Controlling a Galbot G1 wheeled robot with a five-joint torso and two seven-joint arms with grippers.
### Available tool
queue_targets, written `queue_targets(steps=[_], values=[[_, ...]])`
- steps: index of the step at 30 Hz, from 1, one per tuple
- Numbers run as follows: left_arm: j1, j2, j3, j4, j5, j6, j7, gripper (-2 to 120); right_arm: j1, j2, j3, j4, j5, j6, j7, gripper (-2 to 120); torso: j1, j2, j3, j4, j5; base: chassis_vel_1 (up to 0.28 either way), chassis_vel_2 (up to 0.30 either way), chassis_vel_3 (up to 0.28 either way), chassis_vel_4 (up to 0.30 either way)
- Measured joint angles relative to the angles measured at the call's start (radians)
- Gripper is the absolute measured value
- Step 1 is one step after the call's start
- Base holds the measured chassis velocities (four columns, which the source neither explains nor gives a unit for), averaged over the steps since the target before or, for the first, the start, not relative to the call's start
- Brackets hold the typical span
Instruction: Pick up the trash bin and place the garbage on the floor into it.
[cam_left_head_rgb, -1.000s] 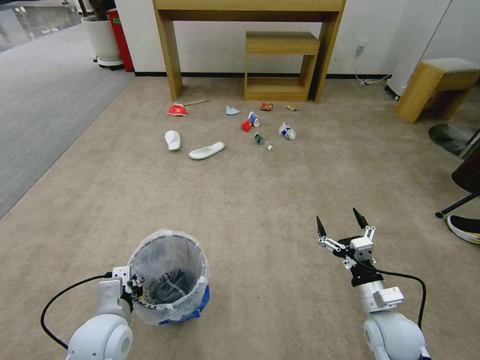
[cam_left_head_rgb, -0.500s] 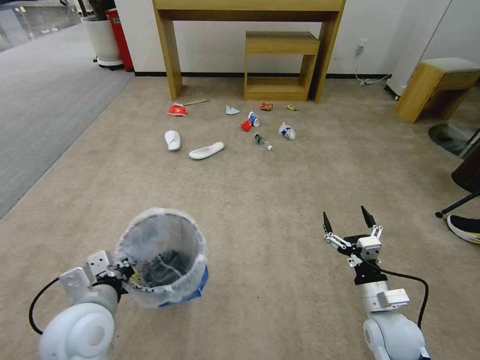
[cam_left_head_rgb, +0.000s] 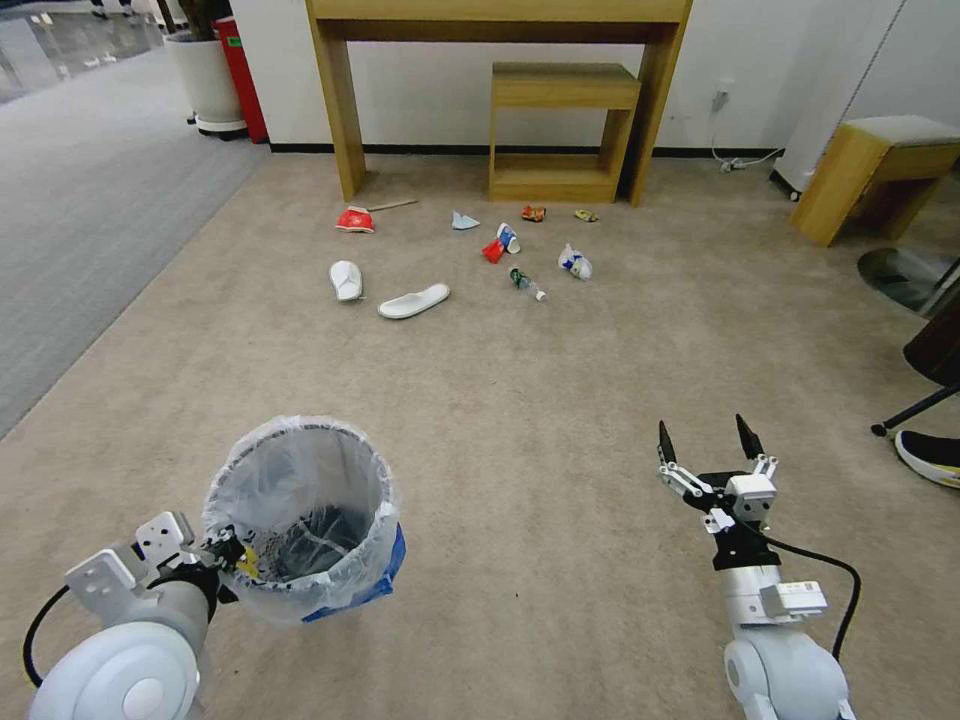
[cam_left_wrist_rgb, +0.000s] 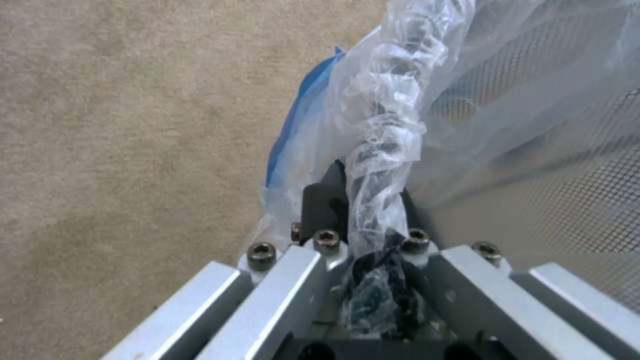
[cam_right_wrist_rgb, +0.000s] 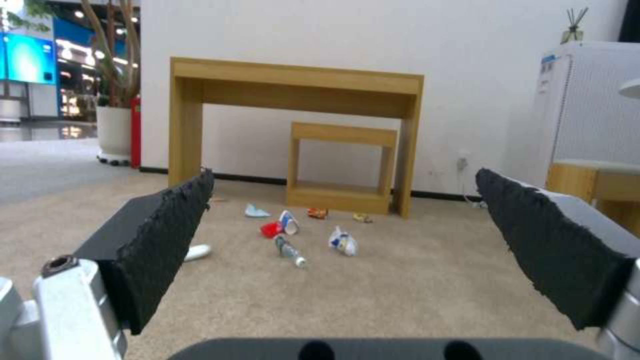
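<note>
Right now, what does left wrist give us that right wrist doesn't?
Left wrist alone: the left gripper shut on the bagged rim of the trash bin, with its blue wall and mesh inside.

Right wrist alone: the right gripper open and holding nothing, with the garbage scattered ahead, the wooden table and the small wooden shelf by the wall.

Both: the beige floor.

Wooden desk (cam_left_head_rgb: 497, 20), low shelf (cam_left_head_rgb: 563, 130), perhaps stool (cam_left_head_rgb: 875, 170).
</note>
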Motion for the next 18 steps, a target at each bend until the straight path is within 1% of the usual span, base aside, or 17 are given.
queue_targets(steps=[16, 18], values=[[-0.006, -0.007, -0.001, 0.032, 0.024, -0.001, 0.024, 1, -0.003, 0.006, 0.003, -0.009, -0.022, 0.006, 0.033, 100, 0.0, 0.0, 0.0, -0.0001, 0.0, 0.0, 0.0, 0.0, 0.0], [-0.009, -0.011, 0.001, 0.04, 0.026, -0.001, 0.028, 1, 0.001, 0.006, 0.002, -0.012, -0.023, 0.006, 0.033, 100, 0.0, 0.0, 0.0, 0.0, 0.0001, 0.012, 0.053, -0.016, -0.06]])
